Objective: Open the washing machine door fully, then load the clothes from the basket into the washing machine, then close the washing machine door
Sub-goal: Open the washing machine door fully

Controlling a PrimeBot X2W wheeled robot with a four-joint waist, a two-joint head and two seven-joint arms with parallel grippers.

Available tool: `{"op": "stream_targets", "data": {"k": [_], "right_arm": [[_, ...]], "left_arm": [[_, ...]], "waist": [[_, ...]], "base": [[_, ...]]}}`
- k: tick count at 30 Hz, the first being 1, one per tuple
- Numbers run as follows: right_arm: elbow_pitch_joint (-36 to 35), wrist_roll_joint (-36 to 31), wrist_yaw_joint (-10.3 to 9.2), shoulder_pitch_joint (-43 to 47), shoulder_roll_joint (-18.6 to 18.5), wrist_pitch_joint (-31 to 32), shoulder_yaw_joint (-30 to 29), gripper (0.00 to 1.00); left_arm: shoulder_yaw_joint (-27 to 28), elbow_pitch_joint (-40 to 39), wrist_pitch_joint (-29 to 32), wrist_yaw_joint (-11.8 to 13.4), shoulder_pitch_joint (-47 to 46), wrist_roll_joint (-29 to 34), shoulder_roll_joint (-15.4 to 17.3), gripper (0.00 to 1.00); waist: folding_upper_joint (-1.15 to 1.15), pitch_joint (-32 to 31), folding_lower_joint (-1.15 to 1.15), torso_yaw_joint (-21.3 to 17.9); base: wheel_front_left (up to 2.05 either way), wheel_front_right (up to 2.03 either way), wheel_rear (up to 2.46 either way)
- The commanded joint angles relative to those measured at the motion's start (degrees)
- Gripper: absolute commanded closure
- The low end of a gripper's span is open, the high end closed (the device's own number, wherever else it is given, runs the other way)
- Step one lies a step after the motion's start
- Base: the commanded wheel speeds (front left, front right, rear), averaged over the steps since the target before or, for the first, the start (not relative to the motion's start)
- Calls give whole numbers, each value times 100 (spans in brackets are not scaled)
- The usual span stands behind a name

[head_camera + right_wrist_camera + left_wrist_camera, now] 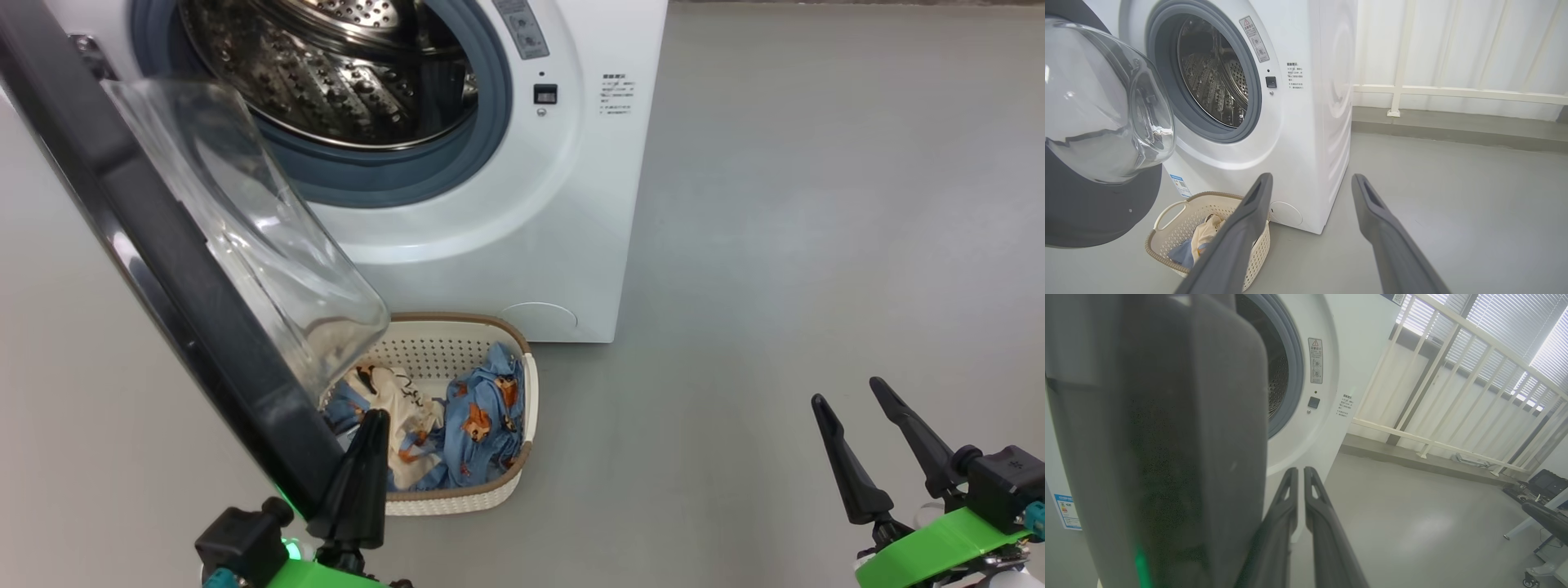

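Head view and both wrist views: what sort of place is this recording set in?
Probably a lab or test room staged as a laundry corner, not a home: the washing machine and the basket stand on a bare grey floor, with a white railing before window blinds.

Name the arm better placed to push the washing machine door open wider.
Left. The left gripper, shut, sits close beside the washing machine door; the right gripper hangs open over bare floor, well away.
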Motion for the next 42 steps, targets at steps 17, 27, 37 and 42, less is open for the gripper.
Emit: {"op": "stream_targets", "data": {"k": [17, 27, 37, 42], "right_arm": [[-192, -146, 32, 118, -95, -70, 16, 0], [-182, -135, 32, 184, -90, -70, 40, 0], [-192, -135, 32, 235, -62, -70, 68, 0], [-211, -140, 32, 220, -62, -70, 42, 0]], "left_arm": [[732, -531, 100, 443, 400, -57, 551, 100], [1152, -661, 159, 656, 578, -115, 930, 100], [1548, -686, 210, 821, 706, -237, 1218, 100], [1722, -547, 172, 840, 595, -279, 1354, 100]], "waist": [[0, -133, 0, 435], [0, -230, 0, 606], [0, -257, 0, 701], [0, -194, 0, 741]], "base": [[0, 0, 0], [0, 0, 0], [0, 0, 0], [0, 0, 0]]}}
